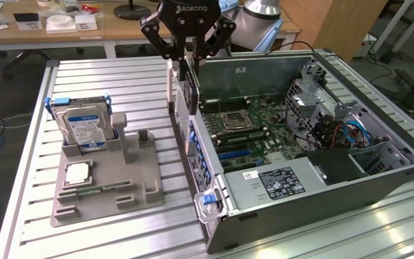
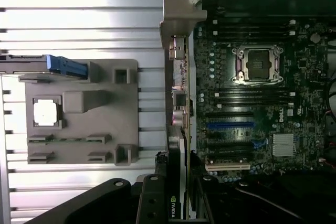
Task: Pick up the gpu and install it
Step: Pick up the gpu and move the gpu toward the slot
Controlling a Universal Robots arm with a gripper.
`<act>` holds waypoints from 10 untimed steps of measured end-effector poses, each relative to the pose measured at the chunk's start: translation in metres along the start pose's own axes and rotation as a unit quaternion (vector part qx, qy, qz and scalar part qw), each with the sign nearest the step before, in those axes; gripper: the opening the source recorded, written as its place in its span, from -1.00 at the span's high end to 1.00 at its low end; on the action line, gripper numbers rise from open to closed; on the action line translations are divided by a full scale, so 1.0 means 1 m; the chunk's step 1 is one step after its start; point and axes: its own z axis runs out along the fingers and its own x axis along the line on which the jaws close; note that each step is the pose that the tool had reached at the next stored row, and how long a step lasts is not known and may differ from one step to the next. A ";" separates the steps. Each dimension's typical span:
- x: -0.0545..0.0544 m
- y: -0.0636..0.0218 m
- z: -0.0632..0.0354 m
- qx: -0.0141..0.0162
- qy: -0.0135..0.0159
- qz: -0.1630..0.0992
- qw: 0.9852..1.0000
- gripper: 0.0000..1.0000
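Observation:
The gpu hangs upright, its silver bracket facing the exterior view's back, over the left wall of the open computer case. My gripper is shut on the card's top edge. In the wrist view the gpu shows edge-on between my fingers, running along the case wall beside the motherboard. The blue expansion slot lies just inside the case, apart from the card, and also shows on the board at the blue slot.
A grey holder tray on the slatted table carries a hard drive standing upright, a processor chip and a RAM stick. Inside the case are the CPU socket, drive cage and cables. A desk stands behind.

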 end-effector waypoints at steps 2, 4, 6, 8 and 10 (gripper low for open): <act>-0.003 0.0005 0.0001 0.000 0.000 0.000 1.000 0.47; -0.005 0.0009 0.0002 0.000 0.000 0.000 1.000 0.47; -0.008 0.0014 0.0003 0.000 0.000 0.000 1.000 0.47; -0.011 0.0019 0.0004 0.000 0.000 0.000 1.000 0.47; -0.013 0.0025 0.0005 0.000 0.000 0.000 1.000 0.47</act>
